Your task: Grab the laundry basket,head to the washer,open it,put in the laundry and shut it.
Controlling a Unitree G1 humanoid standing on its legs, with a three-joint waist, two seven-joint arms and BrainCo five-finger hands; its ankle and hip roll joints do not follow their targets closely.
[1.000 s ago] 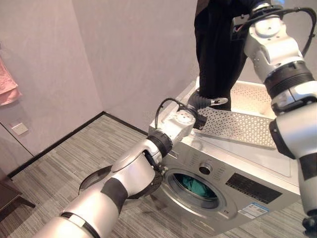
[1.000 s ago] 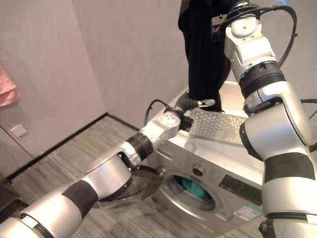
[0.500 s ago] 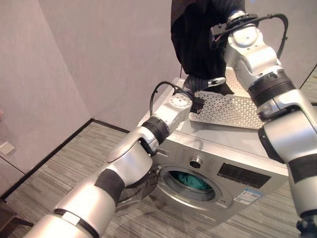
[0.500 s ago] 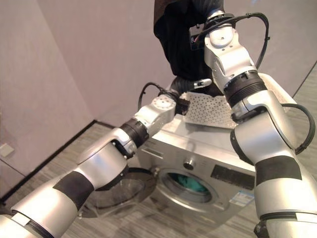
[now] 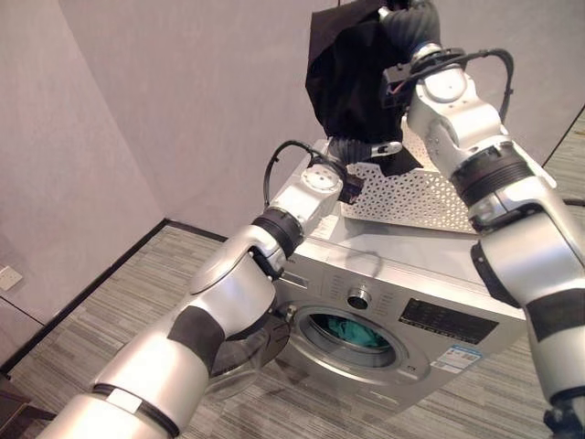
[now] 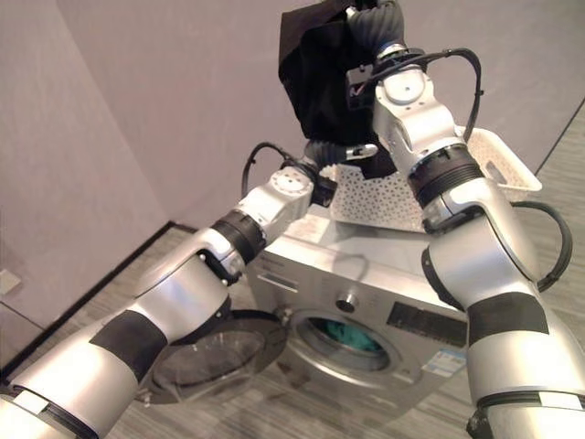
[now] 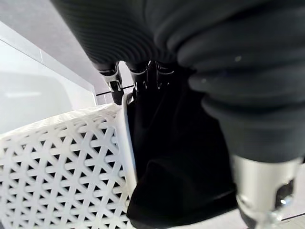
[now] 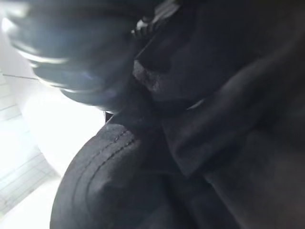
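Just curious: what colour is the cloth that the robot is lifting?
Black. The garment shows best in the right eye view, raised above the basket.

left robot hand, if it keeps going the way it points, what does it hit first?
Likely the black garment: the left robot hand points over the white laundry basket rim, fingertips already against the cloth. Depth beyond it is unclear.

A white perforated laundry basket [image 5: 416, 197] stands on top of the silver front-loading washer [image 5: 402, 325], right of centre. A black garment [image 5: 352, 78] hangs above the basket at upper centre. The washer's round door [image 6: 215, 352] stands open at lower left, teal cloth [image 5: 352, 331] inside the drum
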